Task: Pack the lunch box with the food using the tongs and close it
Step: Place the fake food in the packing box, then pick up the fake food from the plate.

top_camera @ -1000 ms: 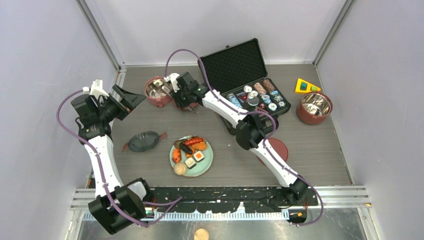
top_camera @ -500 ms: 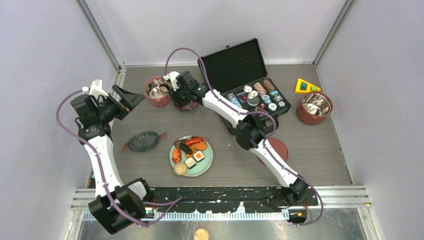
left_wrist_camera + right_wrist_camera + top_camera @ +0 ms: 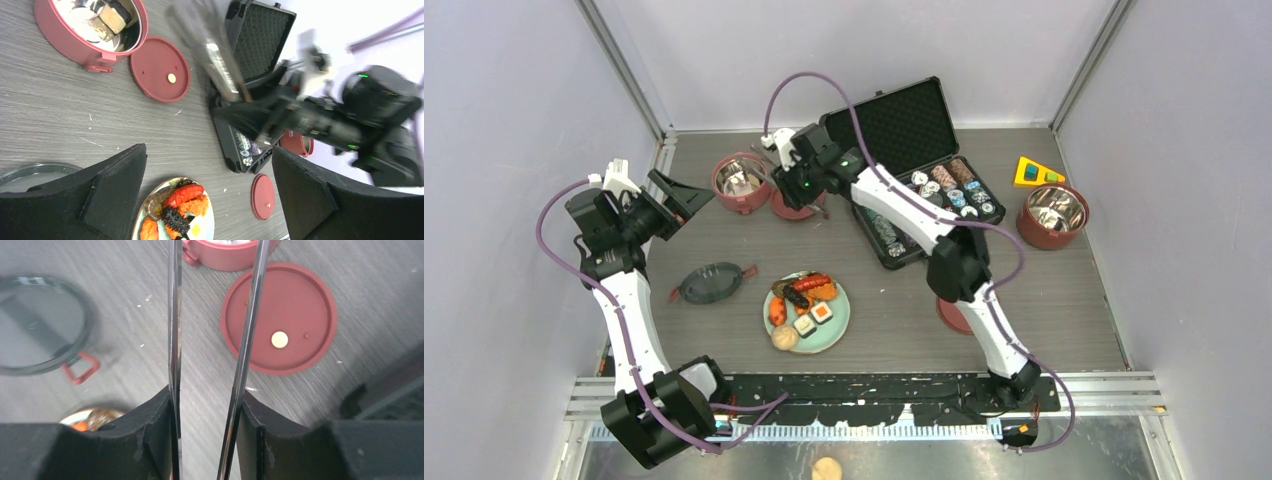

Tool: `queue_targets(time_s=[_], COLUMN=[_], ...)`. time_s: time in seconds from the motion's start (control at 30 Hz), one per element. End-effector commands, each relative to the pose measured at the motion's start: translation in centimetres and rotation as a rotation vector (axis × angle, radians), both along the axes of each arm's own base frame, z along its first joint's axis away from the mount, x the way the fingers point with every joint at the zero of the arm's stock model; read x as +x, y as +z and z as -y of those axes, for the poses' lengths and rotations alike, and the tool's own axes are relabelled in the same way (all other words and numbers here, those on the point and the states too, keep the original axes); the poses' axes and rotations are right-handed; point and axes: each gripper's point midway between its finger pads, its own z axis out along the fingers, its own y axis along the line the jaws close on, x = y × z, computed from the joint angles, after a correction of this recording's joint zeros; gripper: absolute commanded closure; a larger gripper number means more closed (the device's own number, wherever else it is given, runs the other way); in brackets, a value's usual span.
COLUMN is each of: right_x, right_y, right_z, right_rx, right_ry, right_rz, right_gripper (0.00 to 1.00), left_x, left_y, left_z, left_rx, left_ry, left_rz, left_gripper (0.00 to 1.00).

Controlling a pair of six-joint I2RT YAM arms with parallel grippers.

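Silver tongs (image 3: pixel 174 315), pinched by the right gripper (image 3: pixel 205 405) beside the maroon lunch box tier (image 3: pixel 65 45) near the table's (image 3: pixel 1044 290) far edge, should straddle one food piece (image 3: pixel 812 281) on the plate (image 3: pixel 836 326) before squeezing; left gripper (image 3: pixel 209 150) spread

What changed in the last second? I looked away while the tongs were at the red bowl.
The right claw, gripping the tongs, drew back from the red bowl and swung toward the black case. The left claw stayed open and in place. The plate, the food on it and the dark lid did not move.
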Motion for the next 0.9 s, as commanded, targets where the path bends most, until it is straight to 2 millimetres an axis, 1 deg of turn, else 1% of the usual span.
queue_targets(time_s=[0.0, 0.13, 0.2, 0.23, 0.27, 0.3, 0.33, 0.43, 0.57, 0.6, 0.7, 0.87], right_x=[-3.5, -8.4, -11.0, -12.4, -13.6, -15.1, -16.3, -20.5, -25.5, -26.4, -28.2, -29.7], right_y=[11.5, 11.4, 11.1, 11.3, 10.6, 10.8, 10.5, 9.2, 7.1, 6.5, 4.5, 2.8], right_z=[2.4, 5.3, 7.1, 8.1, 8.8, 9.8, 10.7, 12.6, 14.0, 14.1, 14.5, 13.7], right_rx=[0.128, 0.062, 0.033, 0.025, 0.007, 0.004, -0.011, -0.069, -0.138, -0.157, -0.229, -0.267], right_ry=[0.077, 0.187, 0.237, 0.260, 0.285, 0.312, 0.336, 0.413, 0.514, 0.532, 0.570, 0.615], right_rz=[0.092, -0.007, -0.058, -0.076, -0.109, -0.119, -0.127, -0.141, -0.157, -0.170, -0.173, -0.184], right_gripper=[0.54, 0.54, 0.55, 0.55, 0.55, 0.55, 0.55, 0.55, 0.55, 0.55, 0.54, 0.54], left_x=[-0.1, -0.1, -0.2, -0.2, -0.3, -0.3, -0.3, -0.3, -0.4, -0.4, -0.4, -0.6], left_y=[1.3, 1.2, 1.2, 1.2, 1.2, 1.3, 1.3, 1.2, 1.1, 1.1, 1.0, 0.9], left_z=[0.0, 0.0, 0.0, 0.0, 0.0, 0.0, 0.0, 0.0, 0.1, 0.1, 0.1, 0.3], left_rx=[0.009, 0.014, 0.015, 0.016, 0.016, 0.018, 0.018, 0.020, 0.017, 0.017, 0.015, 0.018], left_ry=[-0.008, -0.008, -0.009, -0.006, -0.008, -0.007, -0.007, -0.004, -0.009, -0.010, -0.011, -0.017], left_rz=[0.036, 0.035, 0.033, 0.034, 0.034, 0.034, 0.034, 0.033, 0.030, 0.032, 0.031, 0.029], left_gripper=[0.02, 0.03, 0.03, 0.03, 0.03, 0.03, 0.03, 0.03, 0.03, 0.03, 0.03, 0.03])
